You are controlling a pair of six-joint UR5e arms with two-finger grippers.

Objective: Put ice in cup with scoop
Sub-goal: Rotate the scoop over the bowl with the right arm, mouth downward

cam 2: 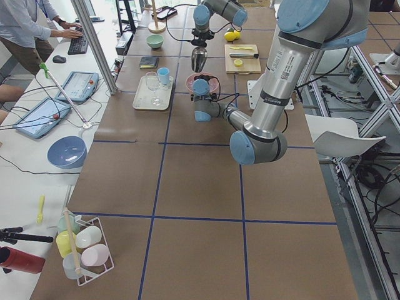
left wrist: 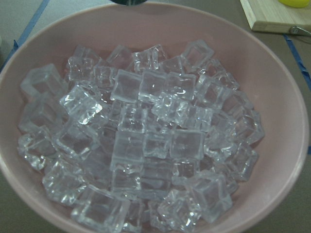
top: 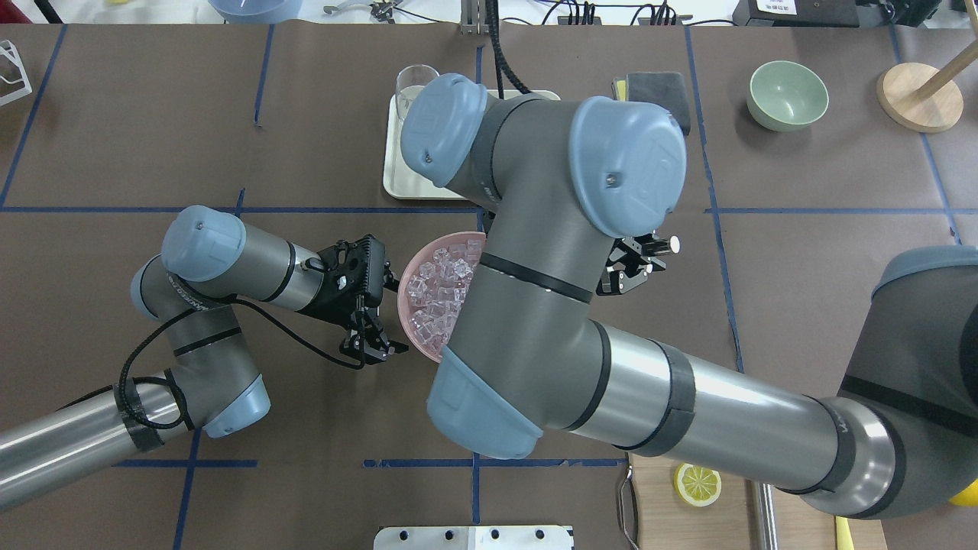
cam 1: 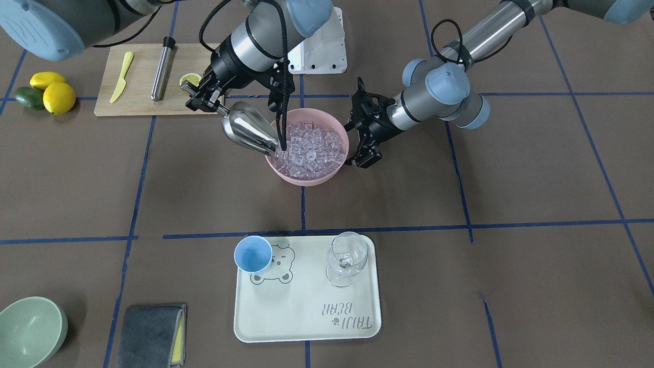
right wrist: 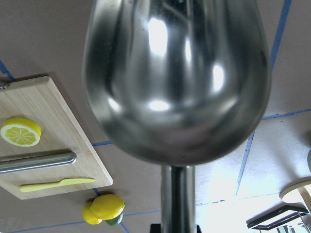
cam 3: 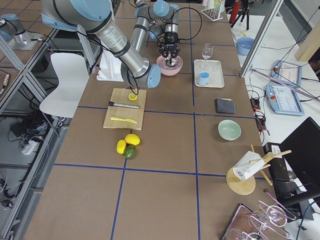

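Colours around the pink bowl point(cam 1: 306, 178)
Clear glassy ice point(cam 1: 311, 145) inside; shiny silver scoop point(cam 1: 249, 130) at its rim; light-blue cup point(cam 1: 253, 253) nearby.

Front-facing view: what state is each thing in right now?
scoop: held by its handle, mouth at the ice, trough looks empty
right gripper: shut on scoop
left gripper: beside pink bowl, open
cup: upright, empty
pink bowl: full of ice
glass: upright

Table point(cam 1: 460, 255) bears pink bowl point(cam 1: 306, 179), tray point(cam 1: 306, 317), wooden board point(cam 1: 143, 97), seemingly a cloth point(cam 1: 148, 335).
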